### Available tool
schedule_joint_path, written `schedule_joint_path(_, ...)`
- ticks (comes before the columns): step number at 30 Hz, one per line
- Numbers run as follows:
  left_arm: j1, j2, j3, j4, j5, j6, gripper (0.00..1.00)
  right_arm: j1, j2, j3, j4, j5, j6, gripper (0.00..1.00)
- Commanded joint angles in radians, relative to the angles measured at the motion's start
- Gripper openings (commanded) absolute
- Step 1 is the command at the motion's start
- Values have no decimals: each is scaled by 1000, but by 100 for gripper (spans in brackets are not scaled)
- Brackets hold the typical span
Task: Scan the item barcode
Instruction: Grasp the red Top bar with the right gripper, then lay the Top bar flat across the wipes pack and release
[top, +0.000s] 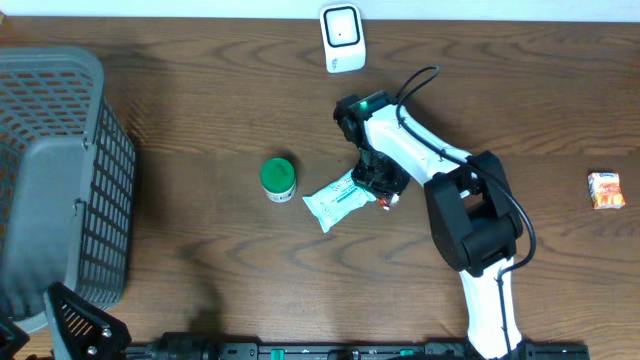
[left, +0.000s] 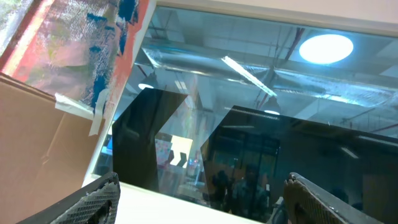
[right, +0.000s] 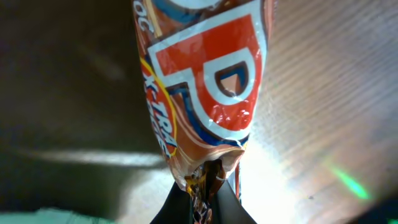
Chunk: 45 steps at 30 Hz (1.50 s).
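A shiny red and orange snack wrapper (right: 205, 93) with big white-edged letters fills the right wrist view. My right gripper (right: 208, 186) is shut on its crimped end, above the wooden table. From overhead, that gripper (top: 378, 183) hangs at the table's middle and only a red scrap of the wrapper (top: 388, 201) shows beneath it. No barcode shows in any view. A white scanner box (top: 342, 38) stands at the table's far edge. My left gripper (left: 202, 190) is open with nothing in it and points up at the ceiling; its arm (top: 78, 322) sits at the front left corner.
A white and green packet (top: 335, 197) lies right beside the right gripper, with a green-lidded jar (top: 278, 178) left of it. A grey mesh basket (top: 60, 180) fills the left side. A small orange pack (top: 606, 190) lies far right.
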Motion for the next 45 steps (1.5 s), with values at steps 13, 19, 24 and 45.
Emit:
schedule_joint_path(13, -5, -7, -4, 0, -12, 9, 84, 2, -336, -2, 57, -748, -201, 2)
schedule_joint_path(19, -5, -7, -4, 0, -12, 9, 84, 4, -344, -2, 72, -895, -162, 1)
schedule_joint_path(24, -5, -7, -4, 0, -12, 9, 84, -2, -343, -2, 19, -1093, -74, 1)
schedule_joint_path(45, -5, -7, -4, -1, -12, 9, 84, -9, -14, -3, -13, -1330, -262, 1)
